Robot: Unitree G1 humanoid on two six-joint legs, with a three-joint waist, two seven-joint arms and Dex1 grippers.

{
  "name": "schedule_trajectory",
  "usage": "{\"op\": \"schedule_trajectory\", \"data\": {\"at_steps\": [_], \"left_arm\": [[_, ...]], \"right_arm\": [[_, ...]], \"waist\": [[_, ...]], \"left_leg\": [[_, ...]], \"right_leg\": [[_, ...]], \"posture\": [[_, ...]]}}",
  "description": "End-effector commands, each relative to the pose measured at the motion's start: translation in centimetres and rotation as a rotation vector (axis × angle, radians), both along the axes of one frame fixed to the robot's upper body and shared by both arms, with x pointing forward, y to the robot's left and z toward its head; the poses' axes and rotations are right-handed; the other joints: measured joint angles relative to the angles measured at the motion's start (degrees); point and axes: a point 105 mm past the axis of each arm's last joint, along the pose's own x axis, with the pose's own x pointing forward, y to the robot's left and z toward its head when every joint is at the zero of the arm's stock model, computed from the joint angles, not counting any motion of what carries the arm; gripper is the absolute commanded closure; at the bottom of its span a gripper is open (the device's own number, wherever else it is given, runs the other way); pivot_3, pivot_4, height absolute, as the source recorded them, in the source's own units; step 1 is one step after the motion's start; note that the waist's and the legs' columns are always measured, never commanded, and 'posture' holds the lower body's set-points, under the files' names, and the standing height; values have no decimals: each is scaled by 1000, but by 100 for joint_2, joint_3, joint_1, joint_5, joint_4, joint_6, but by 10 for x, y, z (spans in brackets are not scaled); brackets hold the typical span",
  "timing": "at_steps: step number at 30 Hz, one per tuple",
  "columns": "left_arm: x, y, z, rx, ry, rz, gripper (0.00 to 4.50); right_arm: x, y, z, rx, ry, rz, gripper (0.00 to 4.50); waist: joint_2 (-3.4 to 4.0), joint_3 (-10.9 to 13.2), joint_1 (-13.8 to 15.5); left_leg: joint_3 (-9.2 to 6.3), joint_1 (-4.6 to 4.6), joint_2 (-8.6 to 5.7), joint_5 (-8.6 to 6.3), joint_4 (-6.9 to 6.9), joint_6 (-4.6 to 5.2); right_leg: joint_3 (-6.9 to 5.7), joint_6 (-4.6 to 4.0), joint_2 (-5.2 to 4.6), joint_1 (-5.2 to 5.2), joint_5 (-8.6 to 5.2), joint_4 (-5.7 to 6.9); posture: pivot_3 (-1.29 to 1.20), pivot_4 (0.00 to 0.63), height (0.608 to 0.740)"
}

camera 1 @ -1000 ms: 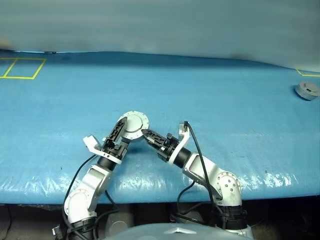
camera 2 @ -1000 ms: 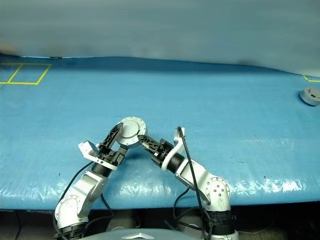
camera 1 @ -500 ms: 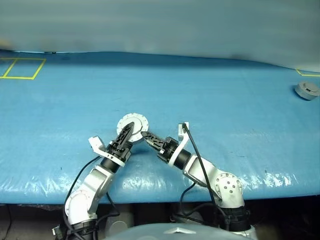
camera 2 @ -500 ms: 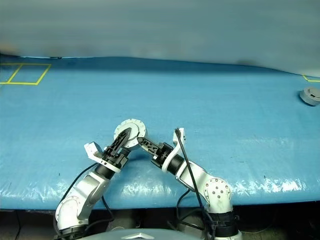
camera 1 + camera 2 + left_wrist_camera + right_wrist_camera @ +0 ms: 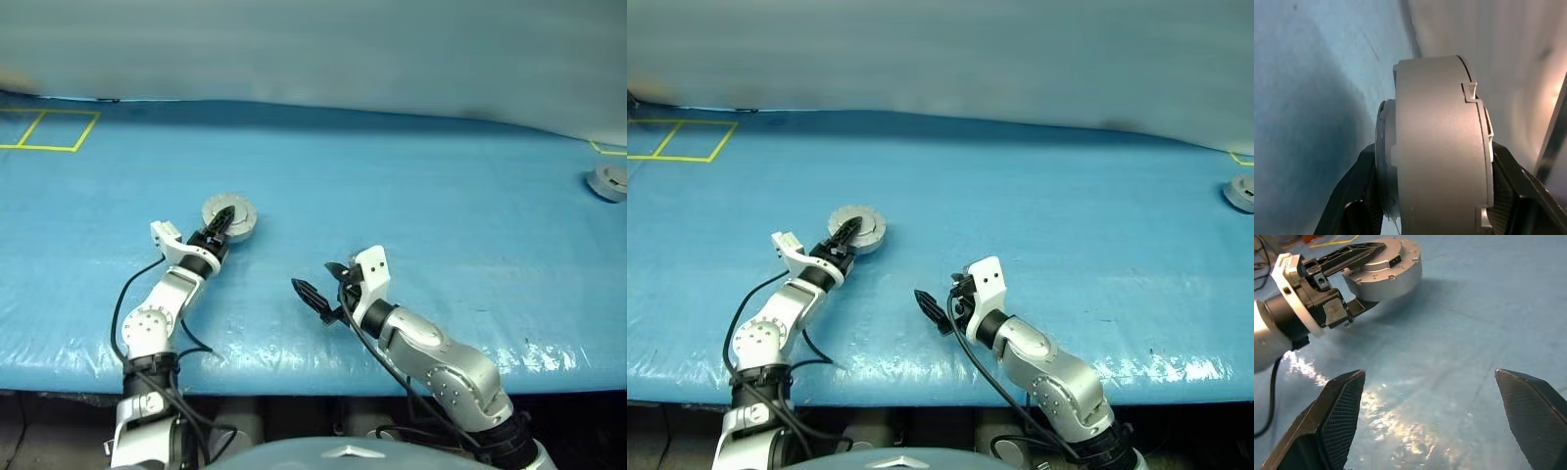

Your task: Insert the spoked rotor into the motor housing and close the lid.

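**Housing shut and clamped in the left gripper, right gripper standing clear**

The motor housing (image 5: 229, 217) is seen at about ten o'clock on the blue table (image 5: 411, 186), low over the cloth or just resting on it; which of the two cannot be told. It is held by the left gripper (image 5: 221, 221), one black finger laid across its top and the other tucked below, so the jaws are clamped on the casing. In the left wrist view the housing (image 5: 1437, 147) is shown edge-on as one closed grey drum with a seam line and small notches round its side. The lid (image 5: 1393, 254) is seen lying flat on top, plain grey face up with a ring of small screws, no gap visible.

The spoked rotor cannot be made out anywhere on the cloth; it is judged to be sealed inside already, though that is not shown.

The right gripper (image 5: 315, 297) is held at about six o'clock, well apart from the housing, its fingers (image 5: 1337, 416) spread wide with nothing between them.

A second small grey round part (image 5: 608, 181) is noted at three o'clock, far off.

The insertion and the closing are judged done; what appears left is for the housing to be released.
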Motion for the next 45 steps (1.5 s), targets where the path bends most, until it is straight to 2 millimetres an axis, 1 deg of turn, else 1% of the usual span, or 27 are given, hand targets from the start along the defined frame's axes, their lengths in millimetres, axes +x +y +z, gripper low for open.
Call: {"op": "schedule_trajectory", "data": {"at_steps": [1,4,6,9,11,15,17,18,21,24,28,31,33,35,36,38,40,41,42,43,45], "left_arm": [[28,6,26,32,-84,28,2146],[52,4,33,52,-80,43,2146],[65,-1,36,83,-79,34,2146],[80,-12,41,102,-68,19,2146],[87,-21,43,113,-55,6,2146],[93,-36,41,150,-27,-20,2146],[93,-39,38,169,-9,-29,1389],[93,-39,36,171,-1,-30,1136],[91,-37,29,185,23,-34,95],[87,-28,17,216,70,-36,37],[76,-13,0,271,134,-52,37],[61,3,-13,294,189,-59,37],[49,11,-18,301,211,-56,37],[27,15,-21,480,165,-113,37],[14,13,-21,533,134,-146,37],[-4,11,-20,601,94,-179,37],[-22,15,-19,767,30,-186,37],[-29,15,-17,831,-5,-189,37],[-37,16,-15,944,-53,-195,37],[-43,14,-12,1047,-108,-205,37],[-53,9,-4,1147,-220,-196,37]], "right_arm": [[3,-4,11,-46,-162,-49,0],[1,-4,4,-88,-180,-48,0],[0,-3,-1,-77,-151,-64,0],[1,-2,-4,-120,-175,-83,0],[-1,-1,-7,-145,-193,-76,0],[-4,2,-8,-159,-222,-60,0],[-4,2,-10,-152,-215,-69,0],[-5,2,-10,-149,-210,-73,0],[-5,2,-12,-140,-198,-87,0],[-6,2,-13,-139,-188,-84,0],[-6,4,-18,-133,-157,-71,0],[-6,10,-23,-134,-127,-21,0],[-7,13,-23,-121,-119,-8,0],[-7,16,-19,-64,-108,6,0],[-6,17,-16,-37,-103,12,0],[-5,17,-13,-12,-99,15,0],[-1,13,-11,-5,-102,1,0],[0,11,-10,-5,-104,-5,0],[1,8,-11,-8,-102,-17,0],[2,6,-11,-16,-106,-29,0],[4,-1,-8,-30,-144,-67,0]], "waist": [[-2,1,-4],[-8,5,-6],[-10,7,-6],[-13,9,-8],[-16,12,-10],[-19,14,-24],[-19,14,-30],[-19,14,-36],[-19,14,-39],[-19,14,-64],[-17,12,-114],[-13,9,-178],[-13,8,-203],[-11,4,-241],[-5,0,-280],[6,-9,-279],[5,-11,-244],[8,-13,-229],[8,-13,-207],[8,-13,-189],[8,-12,-153]], "left_leg": [[-2,-4,-2,0,0,0],[-2,-7,-5,0,0,1],[-2,-7,-5,0,-3,1],[-4,-7,-5,0,-5,1],[-3,-8,-7,0,-6,1],[-3,-9,-9,-1,-9,1],[-3,-9,-8,-1,-12,1],[-3,-8,-8,-1,-13,1],[-3,-5,-7,1,-14,-1],[-3,2,-8,1,-6,-1],[-3,15,-6,3,-5,-4],[2,36,-4,3,-9,-5],[11,59,-3,3,-17,-5],[17,89,-2,4,-28,-7],[18,98,0,4,-34,-9],[21,113,2,5,-50,-11],[20,115,-1,7,-49,-14],[21,115,-1,8,-50,-16],[25,118,-2,8,-50,-16],[31,119,-2,9,-50,-15],[44,118,-2,11,-49,-16]], "right_leg": [[0,3,0,-1,1,-1],[0,11,-2,-1,5,-6],[0,11,-3,-1,5,-8],[-2,12,-3,-2,5,-7],[-2,13,-5,-2,4,-8],[-2,19,-8,-2,2,-10],[-2,20,-9,-3,1,-9],[-1,20,-8,-4,1,-9],[-2,20,-8,-4,1,-3],[-1,20,-10,4,1,2],[1,21,-9,9,2,12],[7,20,-9,24,2,17],[18,19,-8,38,2,22],[28,18,-9,57,0,25],[34,18,-7,59,0,25],[53,16,-8,62,1,26],[49,15,-11,63,0,27],[50,12,-10,62,-2,26],[52,8,-12,64,-4,27],[53,-15,-13,63,-17,27],[54,-32,-13,59,-25,27]], "posture": [[0,150,740],[0,150,740],[0,150,740],[0,150,740],[0,150,740],[0,150,740],[0,150,740],[0,150,740],[0,150,740],[0,150,740],[0,150,740],[0,150,740],[0,150,740],[0,150,740],[0,150,740],[0,150,740],[0,150,740],[0,150,740],[0,150,740],[0,150,740],[0,150,740]]}}
